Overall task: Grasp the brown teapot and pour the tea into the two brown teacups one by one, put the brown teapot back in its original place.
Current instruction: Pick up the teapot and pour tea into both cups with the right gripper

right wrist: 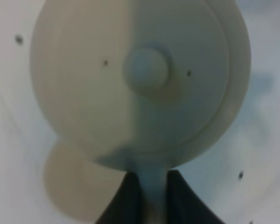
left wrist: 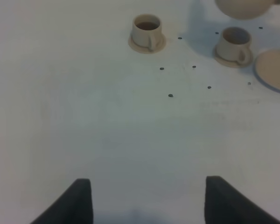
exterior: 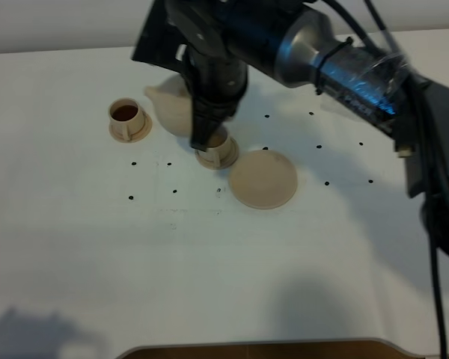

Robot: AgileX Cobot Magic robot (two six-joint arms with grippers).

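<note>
Pale tan teapot (exterior: 170, 111), matte all over. Left cup (exterior: 127, 120) tan, dark brown inside. Second cup (exterior: 218, 154) tan too, its inside perhaps greyish. Tan saucer (exterior: 263, 179). White worktop (exterior: 209, 262), scattered black dots. Arm (exterior: 307, 48) black and silver.

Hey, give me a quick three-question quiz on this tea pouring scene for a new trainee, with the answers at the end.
1. True or false: the right gripper has its fingers shut on the handle of the brown teapot.
2. What is inside the teacup on the left of the high view? A: a spoon. B: dark tea. C: nothing.
3. Short answer: is the left gripper open or shut, and does it hold anything?

Key
1. True.
2. B.
3. Open, holding nothing.
</note>
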